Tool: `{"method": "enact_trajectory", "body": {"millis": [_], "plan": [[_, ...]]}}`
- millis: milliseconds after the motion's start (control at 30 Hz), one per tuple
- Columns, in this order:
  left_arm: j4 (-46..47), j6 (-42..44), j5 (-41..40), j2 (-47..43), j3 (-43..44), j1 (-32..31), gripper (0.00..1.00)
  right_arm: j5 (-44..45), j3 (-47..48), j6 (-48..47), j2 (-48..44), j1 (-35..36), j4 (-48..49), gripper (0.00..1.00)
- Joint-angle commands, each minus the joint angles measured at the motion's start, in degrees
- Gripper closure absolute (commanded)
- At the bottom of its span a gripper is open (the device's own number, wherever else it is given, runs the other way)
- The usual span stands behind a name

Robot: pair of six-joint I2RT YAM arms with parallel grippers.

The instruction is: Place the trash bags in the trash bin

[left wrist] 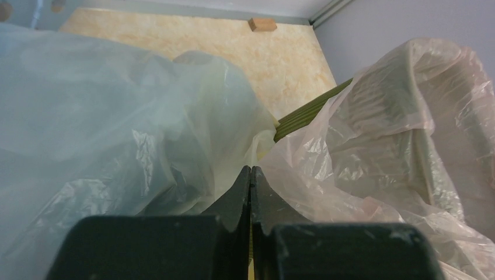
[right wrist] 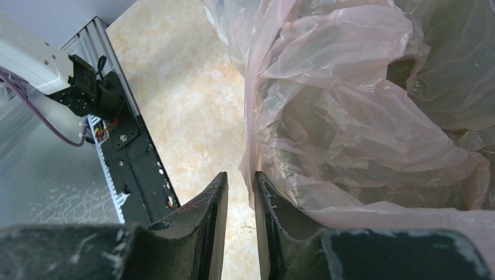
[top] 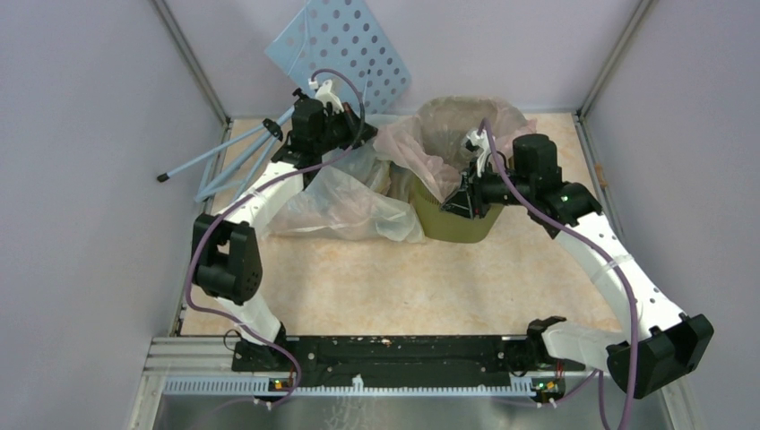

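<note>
1. Top view: nearest, along the bottom edge, is the black rail (top: 376,358) that carries both arm bases.
   - At upper centre stands the green bin (top: 457,228). The pink bag (top: 448,125) is puffed over its mouth and hangs down its left side.
   - The clear bag (top: 341,202) lies slumped on the table (top: 403,287) left of the bin and touches it, so it is not yet inside.
   - The left gripper (top: 351,125) is at that bag's upper edge. The right gripper (top: 463,197) is at the bin's near rim.
   - A blue board (top: 345,45) leans in the upper left.
2. Left wrist view: the black fingers (left wrist: 236,198) fill the bottom edge.
   - They are pressed tip to tip. Whether a fold of film is caught between them cannot be made out.
   - The clear bag billows at left and the pink bag at right, with a strip of the bin's rim between them.
3. Right wrist view: the two fingers at the bottom stand slightly parted, with bare table showing through the gap, and they grasp nothing. The pink bag lies against the outside of the right-hand finger.
4. Handling, as a judgement:
   - The film looks very light, limp, slippery and easy to tear. It traps air, so it will probably spring back when pushed.
   - A bunched fold or gathered edge should hold better than a single flat layer.
</note>
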Motion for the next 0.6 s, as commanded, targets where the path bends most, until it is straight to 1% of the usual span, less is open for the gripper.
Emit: {"method": "enact_trajectory", "body": {"millis": [0, 167, 267, 400, 500, 567], "plan": [[7.52, -1.62, 2.9, 1.58, -0.81, 0.18, 1.0, 0.53, -1.13, 0.82, 0.51, 0.75, 0.47, 0.77], [10.54, -0.66, 4.01, 4.03, -1.66, -0.43, 1.0, 2.32, -0.73, 0.81, -0.39, 0.75, 0.73, 0.77], [11.51, 0.01, 3.85, 5.55, -1.82, -0.93, 1.0, 3.68, 0.07, 3.01, -1.43, 0.73, 0.58, 0.76], [13.5, 1.14, 3.72, 7.48, -1.48, -2.14, 1.0, 4.53, 1.19, 4.41, -3.4, 0.73, 0.52, 0.67], [15.4, 1.56, 4.09, 8.67, -1.07, -3.05, 1.0, 5.81, 2.85, 5.68, -4.86, 0.75, -0.4, 0.64], [16.07, 1.97, 4.14, 9.36, -0.64, -3.68, 1.0, 8.21, 4.42, 7.3, -5.58, 0.73, -1.34, 0.62]]}}
